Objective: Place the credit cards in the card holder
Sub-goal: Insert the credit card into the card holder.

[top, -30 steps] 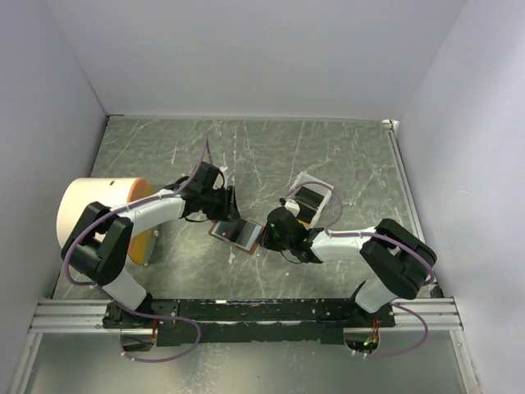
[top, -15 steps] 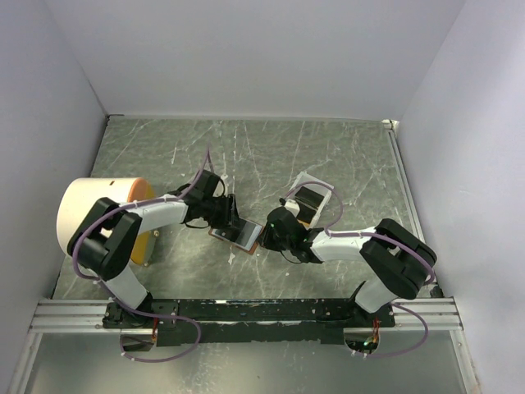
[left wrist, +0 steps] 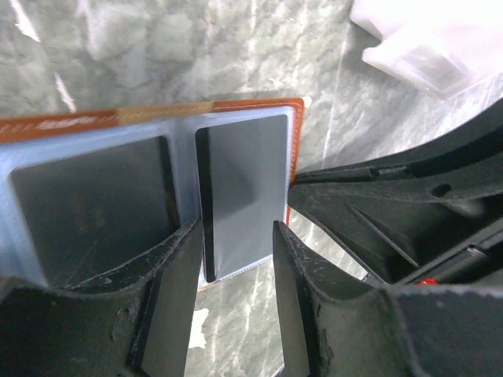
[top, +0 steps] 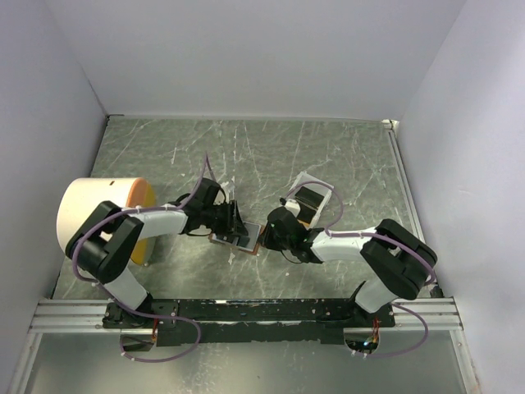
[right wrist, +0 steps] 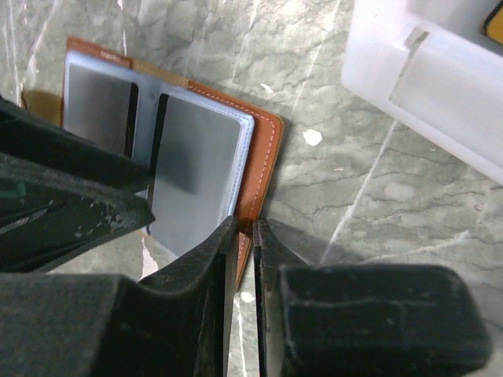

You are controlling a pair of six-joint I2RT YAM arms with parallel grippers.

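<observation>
The card holder lies open on the table between both grippers, brown leather outside and light-blue sleeves inside. Dark credit cards sit in its sleeves: one in the right pocket and one in the left pocket; both also show in the right wrist view. My left gripper is open, its fingers straddling the near edge of the right pocket's card. My right gripper is shut on the holder's brown edge. In the top view the left gripper covers part of the holder.
A white rectangular tray stands just behind the right gripper, with something dark and orange in it; it also shows in the right wrist view. A cream cylinder with an orange part stands at the left.
My left gripper has moved right and nearer, onto the open card holder, and now hides much of its pale lining. The right gripper has stayed on the holder's edge.
</observation>
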